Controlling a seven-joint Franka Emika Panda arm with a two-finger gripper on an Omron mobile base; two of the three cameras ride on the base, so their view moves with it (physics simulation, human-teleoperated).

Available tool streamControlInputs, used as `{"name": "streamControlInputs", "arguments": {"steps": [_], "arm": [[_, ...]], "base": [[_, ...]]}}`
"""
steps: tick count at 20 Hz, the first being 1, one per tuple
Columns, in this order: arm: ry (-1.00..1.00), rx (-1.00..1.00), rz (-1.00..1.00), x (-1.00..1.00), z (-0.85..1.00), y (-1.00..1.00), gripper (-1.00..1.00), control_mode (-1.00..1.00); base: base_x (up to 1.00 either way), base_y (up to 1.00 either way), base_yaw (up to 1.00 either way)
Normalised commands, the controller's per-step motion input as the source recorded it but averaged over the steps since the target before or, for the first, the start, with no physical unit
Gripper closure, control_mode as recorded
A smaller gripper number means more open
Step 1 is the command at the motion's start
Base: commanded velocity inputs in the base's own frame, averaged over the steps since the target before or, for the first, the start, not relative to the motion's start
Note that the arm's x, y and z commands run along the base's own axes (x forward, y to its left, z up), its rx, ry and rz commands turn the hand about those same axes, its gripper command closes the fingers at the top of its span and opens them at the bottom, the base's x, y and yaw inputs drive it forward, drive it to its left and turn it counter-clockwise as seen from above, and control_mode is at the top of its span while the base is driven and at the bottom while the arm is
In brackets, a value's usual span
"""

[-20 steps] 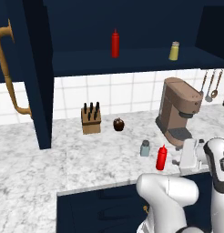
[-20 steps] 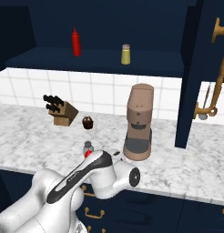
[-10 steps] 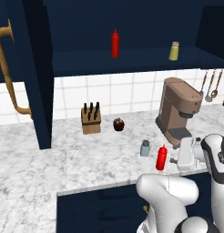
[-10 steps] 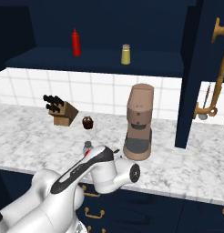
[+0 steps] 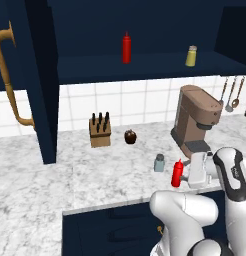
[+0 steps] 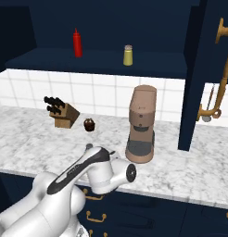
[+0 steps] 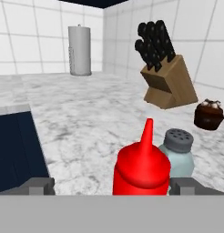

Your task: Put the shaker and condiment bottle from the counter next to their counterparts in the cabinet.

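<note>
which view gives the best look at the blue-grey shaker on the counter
The hand view: the shaker sits close and large, its holed grey cap plain, just behind the red condiment bottle. The left base view shows it small on the counter, left of the bottle. In the right base view the arm blocks that spot.

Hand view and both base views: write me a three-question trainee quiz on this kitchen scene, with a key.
1. True or false: the pincer is shut on the condiment bottle.
2. What stands on the counter between the knife block and the coffee machine?
A cupcake
B kettle
3. Fill in: beside the condiment bottle stands the blue-grey ____.

Key: 1 false, open, fingertips either side; 2 A, the cupcake; 3 shaker.
</note>
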Motion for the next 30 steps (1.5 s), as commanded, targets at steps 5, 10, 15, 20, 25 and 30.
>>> {"name": "streamControlInputs", "arguments": {"steps": [5,10,15,20,25,30], "arm": [[0.00,0.00,0.00,0.03,-0.07,0.01,-1.00,-1.00],[-0.02,0.02,0.00,0.00,-0.05,-0.06,-1.00,-1.00],[-0.03,0.05,0.00,0.05,-0.08,-0.16,-1.00,-1.00],[0.00,0.07,-0.01,0.24,-0.10,-0.14,-1.00,-1.00],[0.00,0.08,-0.01,0.24,-0.11,-0.08,-1.00,-1.00],[0.00,0.01,0.00,0.00,-0.14,0.09,-1.00,-1.00]], "base": [[0.00,0.00,0.00],[0.00,0.00,0.00],[0.00,0.00,0.00],[0.00,0.00,0.00],[0.00,0.00,0.00],[0.00,0.00,0.00]]}}
